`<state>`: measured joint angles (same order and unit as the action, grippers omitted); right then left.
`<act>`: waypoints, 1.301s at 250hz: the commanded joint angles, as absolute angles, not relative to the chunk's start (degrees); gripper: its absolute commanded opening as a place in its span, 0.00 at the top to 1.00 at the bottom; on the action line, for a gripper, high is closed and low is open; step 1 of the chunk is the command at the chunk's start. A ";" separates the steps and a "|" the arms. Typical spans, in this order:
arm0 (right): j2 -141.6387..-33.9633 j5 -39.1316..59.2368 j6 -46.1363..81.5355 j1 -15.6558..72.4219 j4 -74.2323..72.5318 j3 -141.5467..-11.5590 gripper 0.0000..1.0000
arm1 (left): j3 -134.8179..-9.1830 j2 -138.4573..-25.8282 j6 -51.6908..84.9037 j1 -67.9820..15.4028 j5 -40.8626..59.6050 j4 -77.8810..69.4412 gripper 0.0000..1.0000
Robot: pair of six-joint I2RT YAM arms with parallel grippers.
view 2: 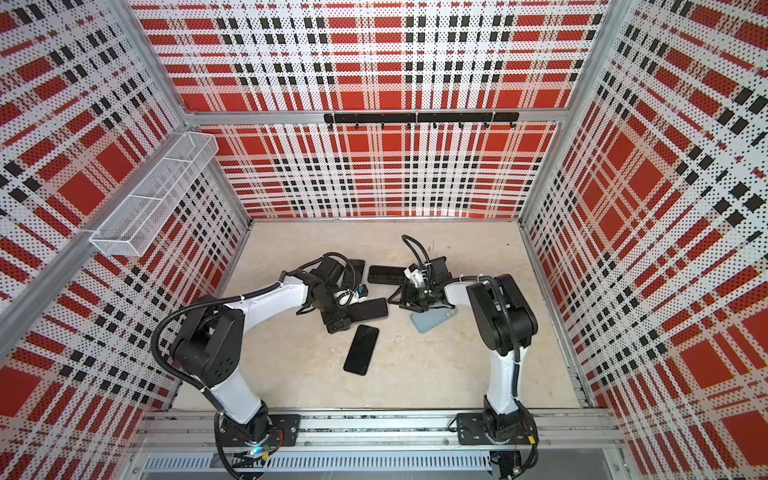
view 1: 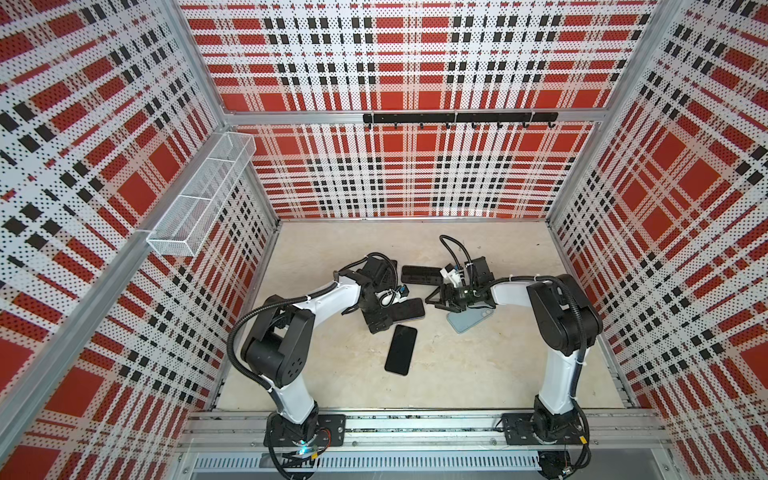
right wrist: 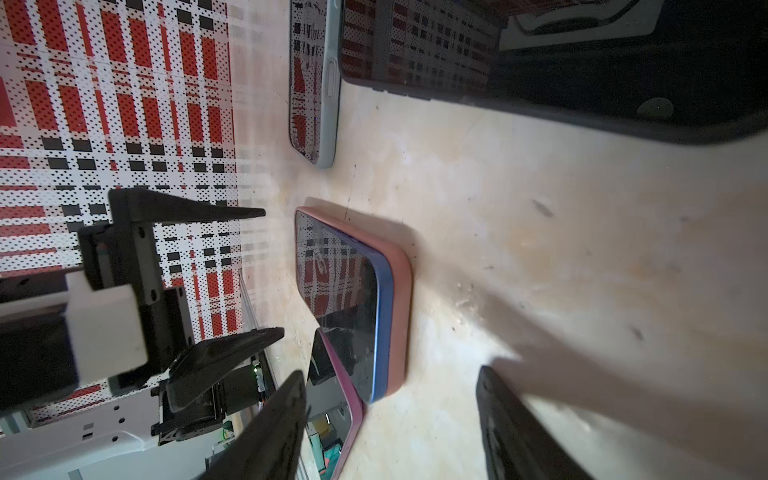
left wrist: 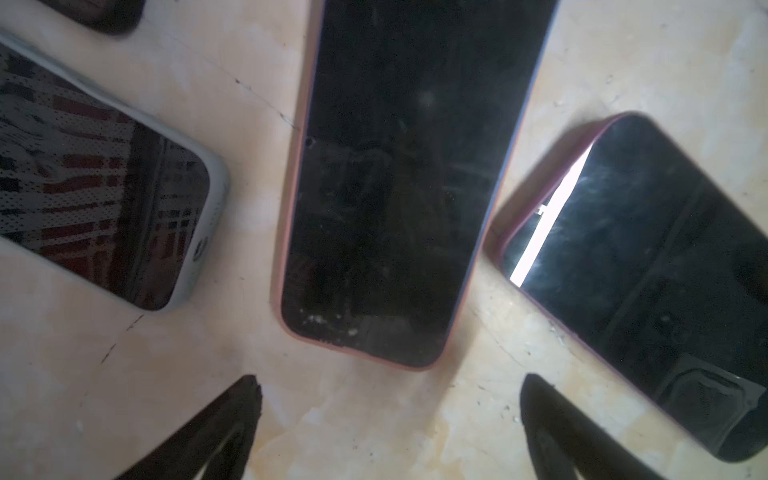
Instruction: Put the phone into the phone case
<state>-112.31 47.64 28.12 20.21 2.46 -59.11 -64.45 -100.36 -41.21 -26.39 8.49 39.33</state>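
Observation:
A phone (left wrist: 395, 178) with a blue edge (right wrist: 384, 316) lies screen up in a salmon-pink phone case (right wrist: 401, 291), near the middle of the table in both top views (view 1: 411, 311) (view 2: 372, 309). The blue edge stands a little above the case's rim. My left gripper (left wrist: 390, 411) points down at the bare table just short of the phone's end, open and empty (view 1: 374, 320). My right gripper (right wrist: 395, 419) hovers low to the right of it (view 1: 434, 302), jaws apart and empty.
A dark phone with a deep red rim (view 1: 401, 350) (left wrist: 648, 270) lies nearer the front. A grey-cased phone (left wrist: 95, 199) (right wrist: 316, 83) and a black-cased one (view 1: 420, 275) lie further back. A light blue case (view 1: 467, 320) sits under the right wrist. A wire basket (view 1: 203, 195) hangs on the left wall.

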 commanded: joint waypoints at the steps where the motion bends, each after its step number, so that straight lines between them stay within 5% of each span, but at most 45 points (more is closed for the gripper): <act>1: -111.17 47.79 27.77 20.40 1.06 -58.41 0.33 | -66.80 -101.16 -41.60 -25.79 11.68 39.67 0.02; 98: -111.81 46.32 28.44 20.40 1.19 -59.55 0.33 | -69.06 -97.89 -2.88 -18.25 22.55 38.05 0.03; 169: -113.20 45.26 29.70 21.60 0.22 -59.83 0.33 | -52.59 -96.09 26.98 -13.86 30.21 17.25 0.04; 325: -117.33 44.63 32.70 26.63 -3.15 -59.10 0.33 | -50.79 -103.43 42.88 -18.59 38.36 3.22 0.07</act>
<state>-114.37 46.33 32.45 26.02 -2.22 -60.27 -50.85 -101.67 39.51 -16.43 36.05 2.11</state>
